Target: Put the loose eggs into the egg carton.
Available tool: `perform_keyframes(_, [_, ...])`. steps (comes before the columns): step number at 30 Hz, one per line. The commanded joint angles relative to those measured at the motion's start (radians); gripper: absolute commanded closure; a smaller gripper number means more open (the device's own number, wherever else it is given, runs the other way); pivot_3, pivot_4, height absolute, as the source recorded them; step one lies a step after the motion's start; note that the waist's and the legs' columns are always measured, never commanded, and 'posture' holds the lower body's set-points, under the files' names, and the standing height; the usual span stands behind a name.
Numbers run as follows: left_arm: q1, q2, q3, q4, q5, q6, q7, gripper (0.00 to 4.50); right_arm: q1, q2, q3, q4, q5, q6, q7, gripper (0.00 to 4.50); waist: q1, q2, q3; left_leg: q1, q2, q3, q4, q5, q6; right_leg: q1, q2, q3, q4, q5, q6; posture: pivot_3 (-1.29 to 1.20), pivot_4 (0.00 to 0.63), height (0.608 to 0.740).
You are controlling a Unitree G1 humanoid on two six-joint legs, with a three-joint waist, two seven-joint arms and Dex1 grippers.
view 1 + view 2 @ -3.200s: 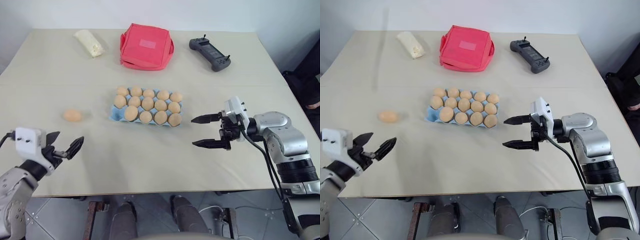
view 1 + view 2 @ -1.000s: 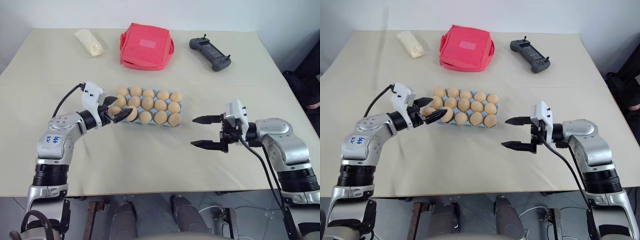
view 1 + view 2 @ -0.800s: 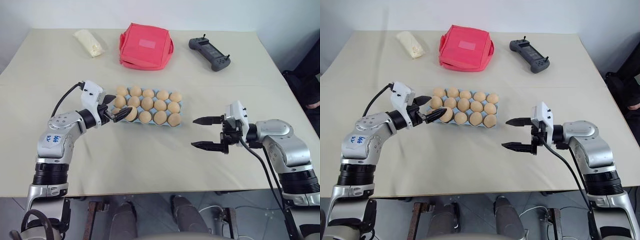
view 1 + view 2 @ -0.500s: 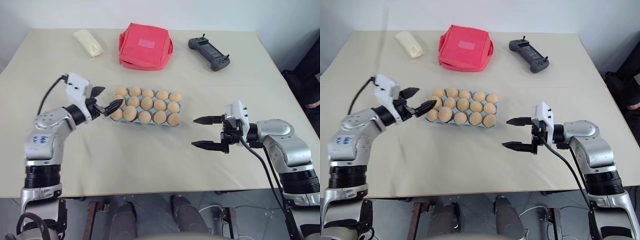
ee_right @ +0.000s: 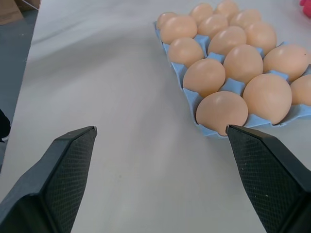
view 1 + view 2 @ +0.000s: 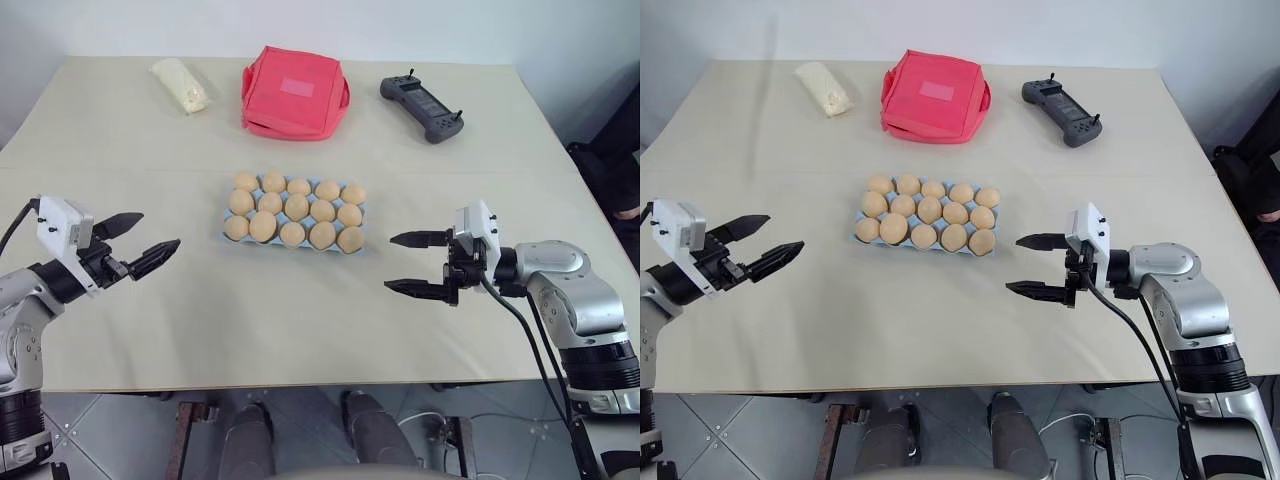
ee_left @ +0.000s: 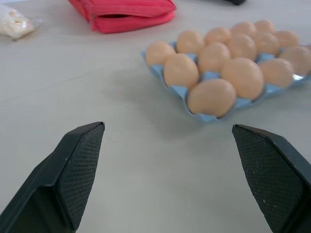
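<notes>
Withdrawn left gripper leaves blue egg carton holding fifteen tan eggs.

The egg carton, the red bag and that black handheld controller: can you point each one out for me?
egg carton [image 6: 228, 236]: left eye view, on its blue near-left corner.
red bag [image 6: 295, 90]: left eye view, on the middle of its top.
black controller [image 6: 421, 107]: left eye view, on its body.

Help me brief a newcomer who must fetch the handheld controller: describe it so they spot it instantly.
Start at the beige table and look to its far edge, beyond the egg carton. Right of the red bag lies the controller, set apart as the one dark grey, hard, elongated thing there, with two short antennas.
</notes>
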Motion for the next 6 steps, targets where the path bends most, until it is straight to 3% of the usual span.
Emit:
perform_keyframes(1, [0.003, 0.047, 0.029, 0.019, -0.003, -0.045, -0.036, 0.01, 0.012, -0.009, -0.040, -0.028, 0.021, -0.026, 0.002, 0.00, 0.000, 0.000, 0.000, 0.000, 0.000, 0.000, 0.000, 0.000, 0.000, 0.000, 0.000, 0.000, 0.000, 0.000, 0.000, 0.00, 0.150, 0.740])
perform_keyframes(6, [-0.033, 0.053, 0.007, 0.057, -0.003, -0.076, -0.046, 0.01, 0.019, -0.008, -0.045, -0.031, 0.017, -0.035, -0.006, 0.00, -0.001, 0.000, 0.000, 0.000, 0.000, 0.000, -0.002, 0.000, 0.000, -0.001, 0.000, 0.000, -0.001, 0.000, 0.000, 0.00, 0.150, 0.740])
